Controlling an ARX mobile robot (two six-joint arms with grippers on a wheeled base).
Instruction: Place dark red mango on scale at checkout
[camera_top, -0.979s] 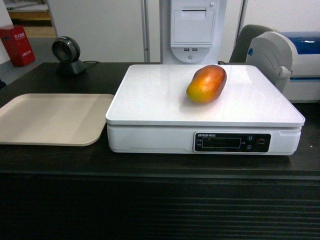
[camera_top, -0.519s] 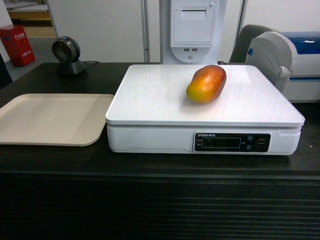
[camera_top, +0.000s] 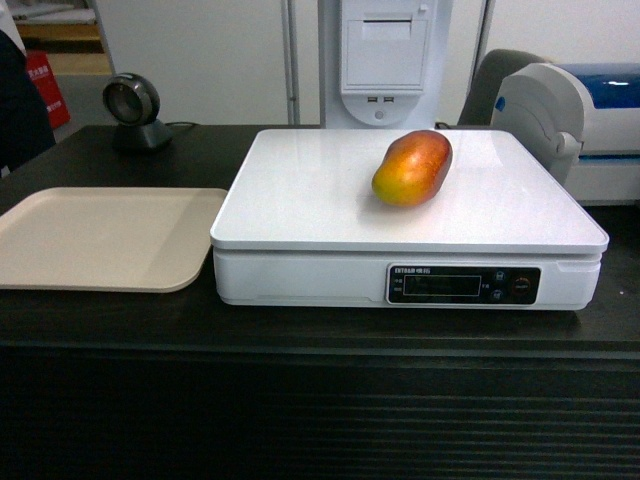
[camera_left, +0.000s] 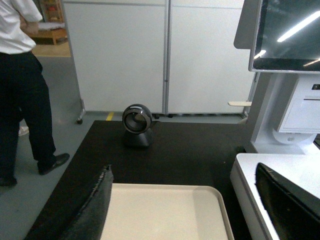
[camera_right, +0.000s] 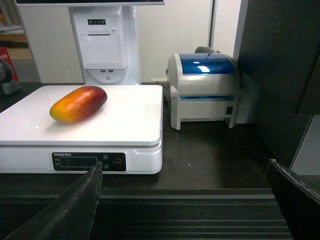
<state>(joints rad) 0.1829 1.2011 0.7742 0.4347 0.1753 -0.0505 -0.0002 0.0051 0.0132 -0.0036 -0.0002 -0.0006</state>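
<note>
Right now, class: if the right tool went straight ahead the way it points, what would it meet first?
Probably the white-and-blue machine right of the scale, since the open right tool faces it across the checkout. Depth is hard to judge.

The dark surface (camera_top: 120, 320) has a ribbed front panel. Directly on it, the white scale (camera_top: 300, 190) stands right of the middle, with a beige tray (camera_top: 100, 235) just beside it on the left. A round black scanner (camera_top: 133, 108) sits at the back left, and a white-and-blue label printer (camera_right: 205, 85) right of the scale.
</note>
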